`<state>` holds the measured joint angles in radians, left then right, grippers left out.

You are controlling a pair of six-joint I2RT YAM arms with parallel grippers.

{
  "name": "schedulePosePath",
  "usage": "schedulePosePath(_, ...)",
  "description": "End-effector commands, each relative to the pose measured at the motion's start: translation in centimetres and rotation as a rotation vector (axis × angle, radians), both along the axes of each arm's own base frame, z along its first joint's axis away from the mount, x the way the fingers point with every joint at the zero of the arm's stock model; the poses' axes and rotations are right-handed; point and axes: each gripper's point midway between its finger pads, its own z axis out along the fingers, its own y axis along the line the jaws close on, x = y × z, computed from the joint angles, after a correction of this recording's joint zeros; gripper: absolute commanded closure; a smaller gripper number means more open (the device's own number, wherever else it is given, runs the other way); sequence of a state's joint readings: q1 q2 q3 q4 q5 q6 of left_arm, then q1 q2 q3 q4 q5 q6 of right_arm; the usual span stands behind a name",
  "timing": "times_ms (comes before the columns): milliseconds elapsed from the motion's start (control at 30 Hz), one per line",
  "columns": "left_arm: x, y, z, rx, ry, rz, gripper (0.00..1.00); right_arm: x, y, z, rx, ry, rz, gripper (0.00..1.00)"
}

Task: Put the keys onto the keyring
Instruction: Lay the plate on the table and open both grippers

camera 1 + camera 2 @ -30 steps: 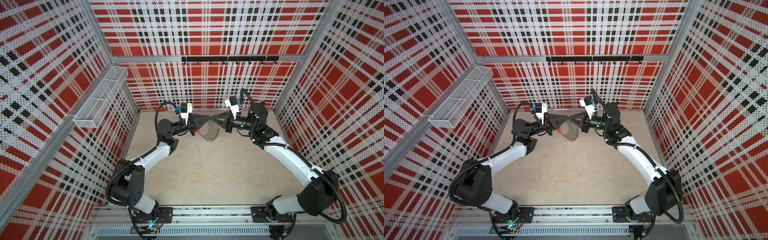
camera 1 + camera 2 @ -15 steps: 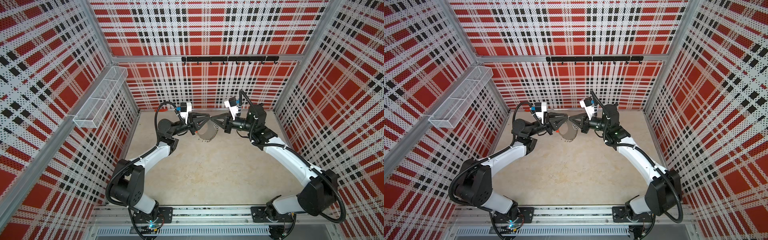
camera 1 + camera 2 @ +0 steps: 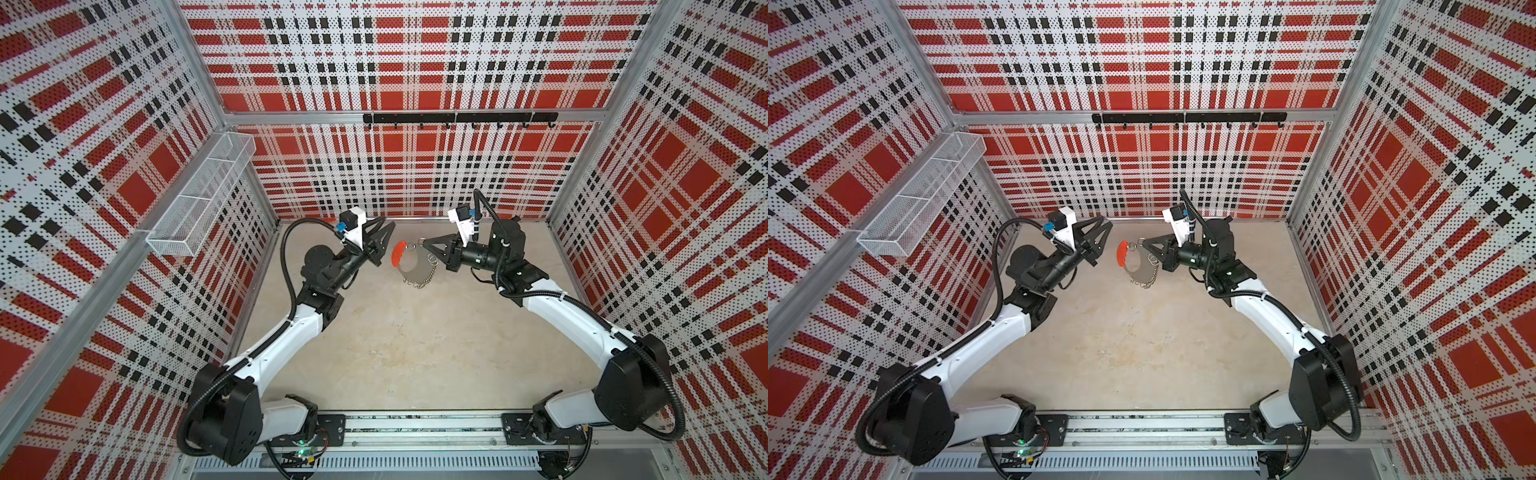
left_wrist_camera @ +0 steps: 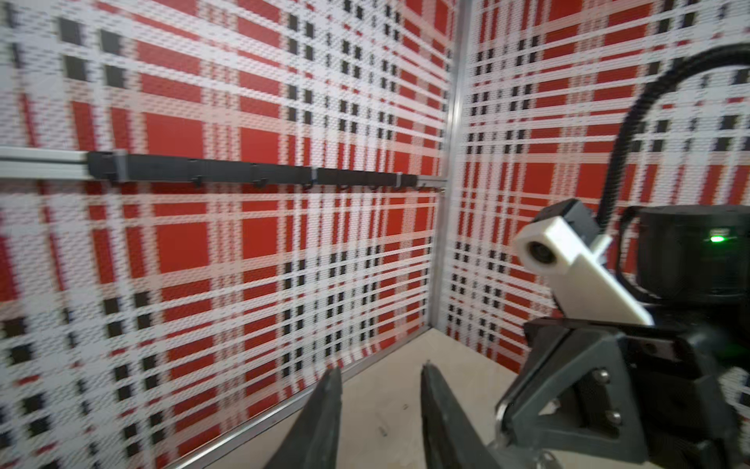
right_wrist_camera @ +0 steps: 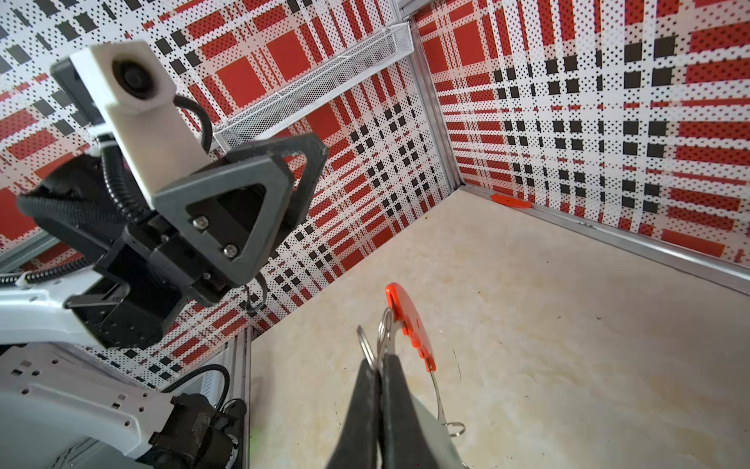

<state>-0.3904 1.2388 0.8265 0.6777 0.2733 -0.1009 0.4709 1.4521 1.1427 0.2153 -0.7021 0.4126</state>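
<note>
Keyring (image 3: 409, 270) hangs pinched at the very tips of the right claw (image 5: 379, 365), whose dark fingers (image 5: 399, 410) are pressed together on its silvery wire, holding it up off the bench (image 3: 415, 353). In both top views the ring hangs down below that claw's tips. Its curved orange grip (image 5: 410, 325) is on the side toward the left claw, and the grip's long axis lies crosswise to the right claw's line. Small wire loops (image 3: 417, 282) dangle in a short fringe from the ring's rim, below and just ahead of the right claw. The left claw stands just beside the orange grip but apart from it — spread, with nothing between its fingers (image 4: 324, 406). Its tips are tilted upward past the ring toward the back wall. The keys cannot be told from the loops bunched at the pinch; they are too small to make out here.
</note>
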Motion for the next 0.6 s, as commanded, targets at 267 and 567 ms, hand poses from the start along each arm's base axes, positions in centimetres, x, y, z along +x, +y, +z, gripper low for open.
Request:
schedulePosePath(267,-2.4,3.1,-8.7,0.066,0.158,0.229,0.61,4.7,2.0,-7.9,0.207,0.317,-0.127,1.00)
schedulePosePath(567,-2.9,2.6,-10.1,0.062,0.194,0.208,0.61,9.5,-1.4,-19.1,0.139,0.529,-0.310,0.99)
